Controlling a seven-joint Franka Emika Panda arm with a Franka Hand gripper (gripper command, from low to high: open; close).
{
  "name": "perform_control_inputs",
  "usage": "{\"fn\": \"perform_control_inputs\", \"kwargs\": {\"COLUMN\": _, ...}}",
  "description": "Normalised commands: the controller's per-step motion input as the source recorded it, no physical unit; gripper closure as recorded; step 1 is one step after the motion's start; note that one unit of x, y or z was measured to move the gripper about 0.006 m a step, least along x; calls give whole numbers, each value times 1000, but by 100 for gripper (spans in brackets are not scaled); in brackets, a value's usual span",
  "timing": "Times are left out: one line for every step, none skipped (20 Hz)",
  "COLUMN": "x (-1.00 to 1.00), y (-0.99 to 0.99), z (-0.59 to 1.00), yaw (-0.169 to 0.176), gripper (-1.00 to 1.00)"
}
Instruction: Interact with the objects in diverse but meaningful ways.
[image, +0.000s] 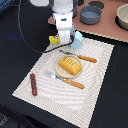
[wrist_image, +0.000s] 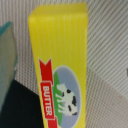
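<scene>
Exterior view, left to right: the sausage (image: 33, 84) lies near the placemat's (image: 95, 80) near-left edge, the bread loaf (image: 70, 65) sits on the central plate (image: 59, 70), and the butter block (image: 54, 39) and blue carton (image: 77, 40) stand at the far edge. Poised over the butter, seemingly for a grasp, the fingers' opening can't be made out.
</scene>
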Motion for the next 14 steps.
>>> {"fn": "perform_control_inputs", "kwargs": {"x": -77, "y": -226, "z": 1000, "yaw": -66, "gripper": -100}}
{"fn": "perform_control_inputs", "kwargs": {"x": -94, "y": -314, "z": 1000, "yaw": -58, "gripper": -100}}
{"fn": "perform_control_inputs", "kwargs": {"x": -63, "y": -397, "z": 1000, "yaw": -63, "gripper": -100}}
{"fn": "perform_control_inputs", "kwargs": {"x": -6, "y": -511, "z": 966, "yaw": -64, "gripper": -100}}
{"fn": "perform_control_inputs", "kwargs": {"x": 0, "y": -631, "z": 857, "yaw": -68, "gripper": -100}}
{"fn": "perform_control_inputs", "kwargs": {"x": 51, "y": -683, "z": 689, "yaw": -84, "gripper": -100}}
{"fn": "perform_control_inputs", "kwargs": {"x": 151, "y": -674, "z": 523, "yaw": -91, "gripper": -100}}
{"fn": "perform_control_inputs", "kwargs": {"x": 211, "y": -694, "z": 294, "yaw": -77, "gripper": -100}}
{"fn": "perform_control_inputs", "kwargs": {"x": 220, "y": -774, "z": 280, "yaw": -40, "gripper": -100}}
{"fn": "perform_control_inputs", "kwargs": {"x": 217, "y": -866, "z": 214, "yaw": -5, "gripper": -100}}
{"fn": "perform_control_inputs", "kwargs": {"x": 234, "y": -883, "z": 163, "yaw": -1, "gripper": -100}}
{"fn": "perform_control_inputs", "kwargs": {"x": 246, "y": -903, "z": 169, "yaw": 0, "gripper": -100}}
{"fn": "perform_control_inputs", "kwargs": {"x": 246, "y": -906, "z": 166, "yaw": 0, "gripper": -100}}
{"fn": "perform_control_inputs", "kwargs": {"x": 277, "y": -897, "z": 189, "yaw": 0, "gripper": -100}}
